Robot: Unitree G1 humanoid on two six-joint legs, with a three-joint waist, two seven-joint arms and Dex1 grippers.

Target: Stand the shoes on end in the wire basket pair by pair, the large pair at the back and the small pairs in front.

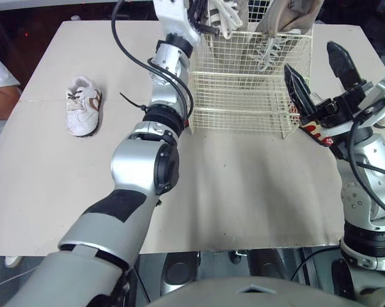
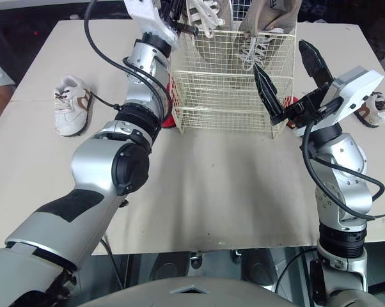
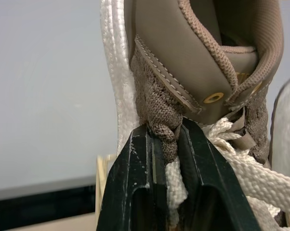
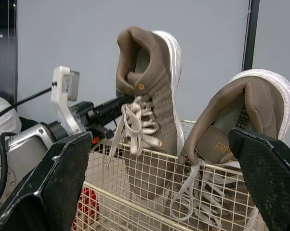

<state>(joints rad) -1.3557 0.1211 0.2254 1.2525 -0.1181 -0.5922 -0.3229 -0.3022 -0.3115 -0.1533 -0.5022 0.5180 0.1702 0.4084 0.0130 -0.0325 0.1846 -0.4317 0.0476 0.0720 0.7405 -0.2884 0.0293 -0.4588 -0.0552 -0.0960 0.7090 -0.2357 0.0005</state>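
A tan table [image 1: 243,192] with a wire basket [image 1: 243,96] at its far side.
Two big tan shoes stand on end at the back of the basket: the left sneaker [image 4: 150,96] and the right sneaker [image 4: 241,125]. The left gripper [image 3: 166,130] pinches the left sneaker's knit side and lace. The right gripper [image 2: 282,56] is wide open and holds nothing, just right of the basket. A small white shoe [image 1: 82,105] lies on the table's left, another small shoe [image 2: 371,109] at its right edge.

Bright, even overhead light; soft shadow on table [image 1: 256,204] before wire basket [image 1: 243,102]; dark surrounds.
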